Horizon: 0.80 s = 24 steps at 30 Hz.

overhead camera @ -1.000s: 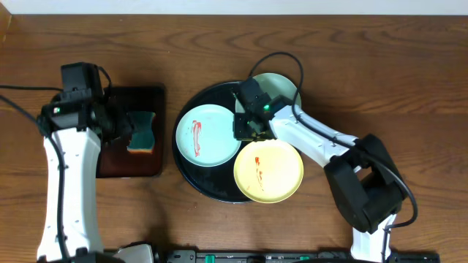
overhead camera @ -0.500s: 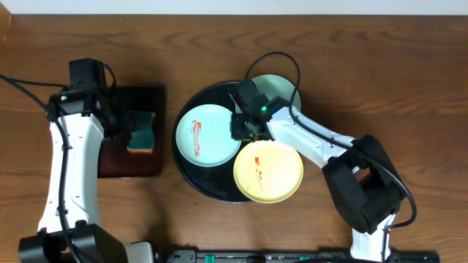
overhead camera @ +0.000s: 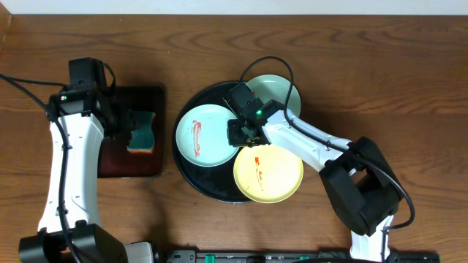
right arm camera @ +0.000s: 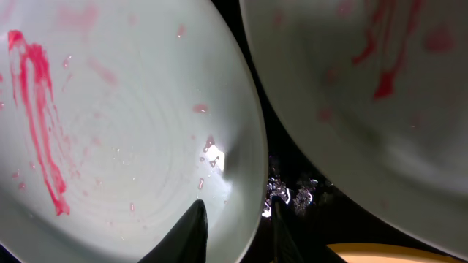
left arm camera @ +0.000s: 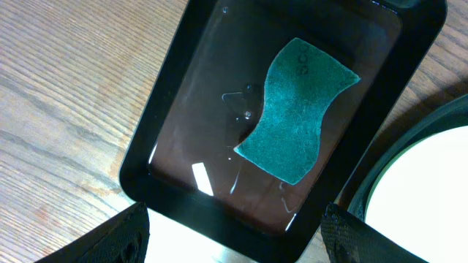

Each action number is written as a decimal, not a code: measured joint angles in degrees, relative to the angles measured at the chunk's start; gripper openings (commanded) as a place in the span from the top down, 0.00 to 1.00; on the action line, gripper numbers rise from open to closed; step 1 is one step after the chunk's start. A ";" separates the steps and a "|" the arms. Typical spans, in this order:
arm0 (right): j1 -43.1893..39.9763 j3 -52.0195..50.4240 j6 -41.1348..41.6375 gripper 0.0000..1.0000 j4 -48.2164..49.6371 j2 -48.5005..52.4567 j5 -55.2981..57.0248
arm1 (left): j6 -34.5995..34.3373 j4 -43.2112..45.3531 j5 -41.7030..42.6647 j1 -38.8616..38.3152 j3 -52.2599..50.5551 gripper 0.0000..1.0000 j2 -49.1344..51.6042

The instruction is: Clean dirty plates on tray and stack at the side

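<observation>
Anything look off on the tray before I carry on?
Nothing broken or spilled. Red smears on the blue plate and yellow plate are expected dirt. The yellow plate and mint plate both hang over the rim of the tray rather than lying inside it, so they may sit tilted.

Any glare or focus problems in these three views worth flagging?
Left wrist: sharp, with white glare patches on the glossy floor of the rectangular tray beside the sponge. Right wrist: very close, the left-hand plate looks soft, with one bright highlight near its rim. Overhead: evenly lit and crisp.
</observation>
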 measured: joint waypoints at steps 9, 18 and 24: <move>0.00 0.15 -0.17 0.90 1.25 0.70 2.27 | 0.13 0.22 0.00 0.00 0.00 0.25 0.00; 0.00 0.68 -0.22 0.99 2.43 2.84 2.21 | 0.66 1.20 -0.02 0.00 0.00 0.25 2.93; 0.00 0.70 -0.24 0.99 2.82 2.86 2.19 | 2.23 2.16 0.02 0.02 0.00 0.36 7.85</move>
